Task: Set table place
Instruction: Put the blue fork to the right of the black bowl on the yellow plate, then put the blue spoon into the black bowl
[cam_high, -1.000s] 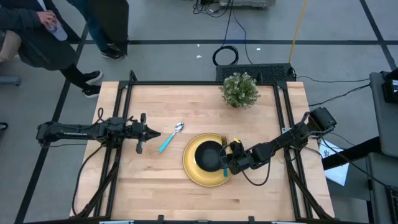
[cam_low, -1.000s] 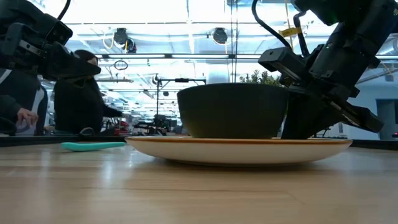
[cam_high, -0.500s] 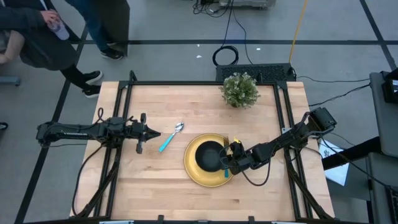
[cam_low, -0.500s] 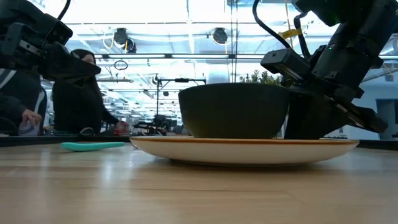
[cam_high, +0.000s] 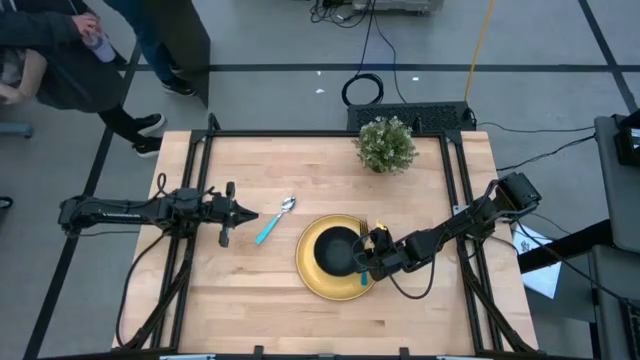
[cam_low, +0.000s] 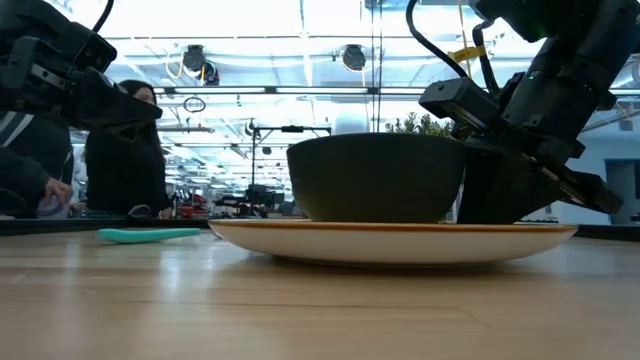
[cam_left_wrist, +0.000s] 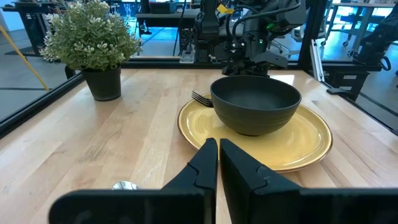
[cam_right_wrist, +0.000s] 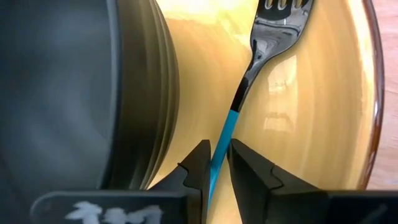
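Fork (cam_right_wrist: 249, 93) handle sits loosely in the right pincer (cam_right_wrist: 214, 163) over the plate (cam_high: 318, 277), beside the bowl (cam_high: 337, 250); level lifting is advised. Left pincer (cam_left_wrist: 219, 158) is closed, empty.

Left arm (cam_high: 130, 210): slim, matte black — jointed tube links.
Right arm (cam_high: 450, 232): black, boxy wrist block, looping black cable.
Fingers (cam_left_wrist: 205, 171): dark, wedge-shaped — flat inner faces.
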